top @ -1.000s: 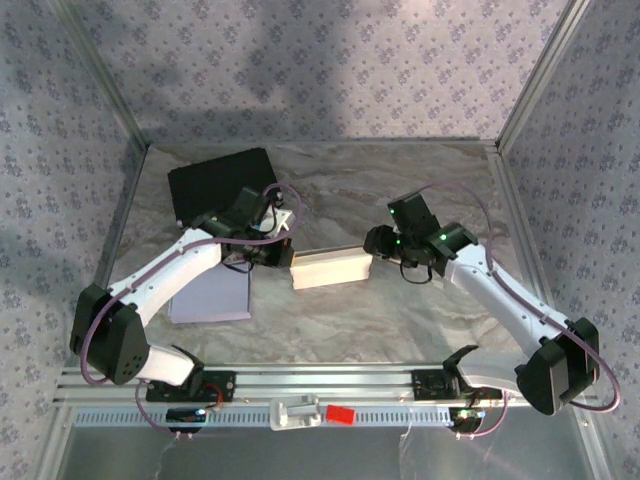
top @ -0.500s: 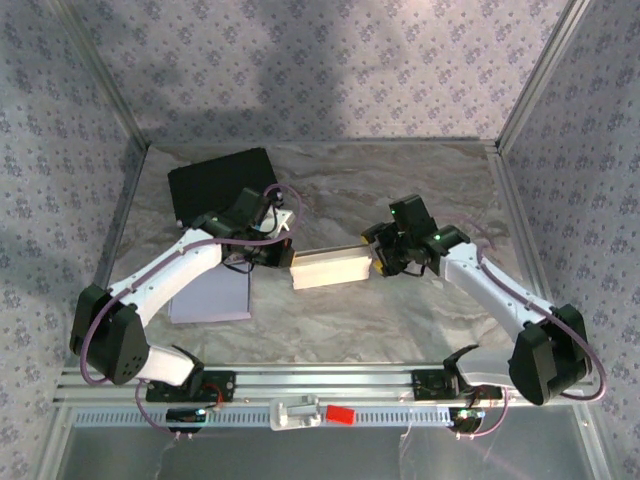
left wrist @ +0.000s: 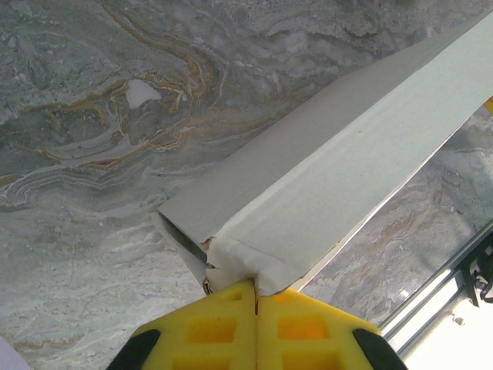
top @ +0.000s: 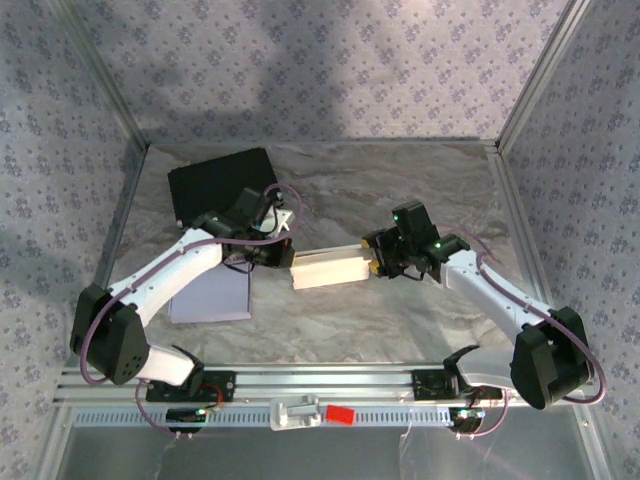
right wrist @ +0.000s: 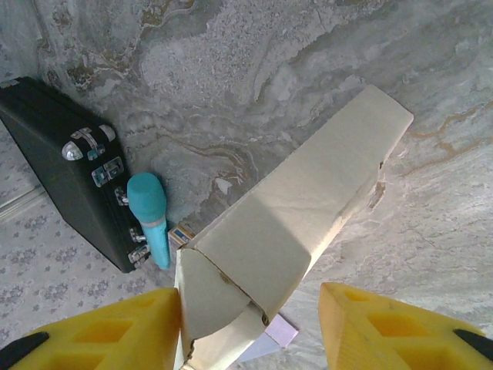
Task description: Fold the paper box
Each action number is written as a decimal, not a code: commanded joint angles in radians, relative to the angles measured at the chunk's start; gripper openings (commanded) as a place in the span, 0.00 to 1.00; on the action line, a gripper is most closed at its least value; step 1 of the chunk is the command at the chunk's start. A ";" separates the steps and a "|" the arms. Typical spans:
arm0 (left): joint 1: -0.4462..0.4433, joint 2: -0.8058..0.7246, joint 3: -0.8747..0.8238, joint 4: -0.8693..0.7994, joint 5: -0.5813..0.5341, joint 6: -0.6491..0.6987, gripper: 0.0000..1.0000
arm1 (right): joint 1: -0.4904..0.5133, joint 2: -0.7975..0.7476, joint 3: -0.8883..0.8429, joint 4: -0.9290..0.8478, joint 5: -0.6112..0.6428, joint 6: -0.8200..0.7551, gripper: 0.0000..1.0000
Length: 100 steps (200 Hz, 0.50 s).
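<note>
- Two jaws are on the job, and only the right one has moved in the last second. It has slid in from just beside the paper box (top: 330,268) and now straddles that box's right end.
- My right jaws stand about half wide. In the right wrist view one yellow pad (right wrist: 100,327) lies against the box's open end flap and the other is well clear on the far side. They hold nothing yet.
- My left jaws are pinched nearly together on the crumpled flap at the box's left end. Their yellow pads (left wrist: 219,327) meet right at the paper.
- Box itself has not shifted. It is held up above mid-tabletop (top: 400,180), between my two arms, in front of the black case (top: 215,185) and beside the lavender sheet (top: 210,298).
- My reading: with the left end anchored, the right end is now within reach. That end still gapes open, so closing it looks like the step in hand.
- Risk, as I judge it: closing off-centre could crush the wall instead of tucking the flap.
</note>
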 commanded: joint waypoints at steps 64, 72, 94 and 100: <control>0.107 -0.181 -0.060 0.014 0.067 -0.346 0.48 | -0.003 0.023 -0.022 -0.091 0.026 -0.011 0.49; 0.122 -0.186 -0.068 0.050 0.066 -0.413 0.48 | -0.004 0.021 -0.022 -0.092 0.027 -0.012 0.49; 0.115 -0.134 -0.024 0.040 0.084 -0.520 0.46 | -0.004 0.023 -0.023 -0.093 0.026 -0.014 0.48; 0.102 -0.112 0.004 0.027 0.074 -0.513 0.46 | -0.004 0.022 -0.023 -0.094 0.028 -0.014 0.48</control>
